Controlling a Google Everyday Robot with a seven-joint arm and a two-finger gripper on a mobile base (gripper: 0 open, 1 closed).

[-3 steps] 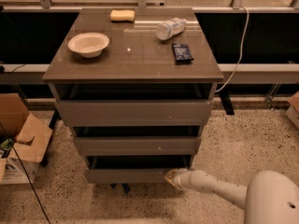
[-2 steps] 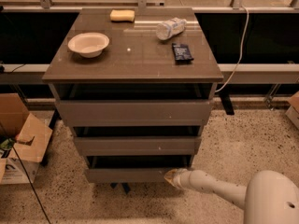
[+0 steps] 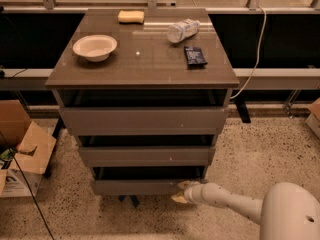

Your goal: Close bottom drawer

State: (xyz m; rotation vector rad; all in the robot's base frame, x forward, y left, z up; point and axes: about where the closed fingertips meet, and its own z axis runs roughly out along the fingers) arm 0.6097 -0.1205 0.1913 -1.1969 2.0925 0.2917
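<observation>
Grey bottom drawer, end effector at corner

Opening of tool at right corner of bottom drawer.

Matt-fronted bottom drawer; smooth pale plastic gripper at its rt corner.

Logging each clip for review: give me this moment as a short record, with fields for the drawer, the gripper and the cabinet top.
bottom drawer: lowest of three, dark gap above its front panel
gripper: at that panel's right end, low down
cabinet top: bowl, sponge, bottle on its side, dark packet
floor: open cardboard box at left
</observation>
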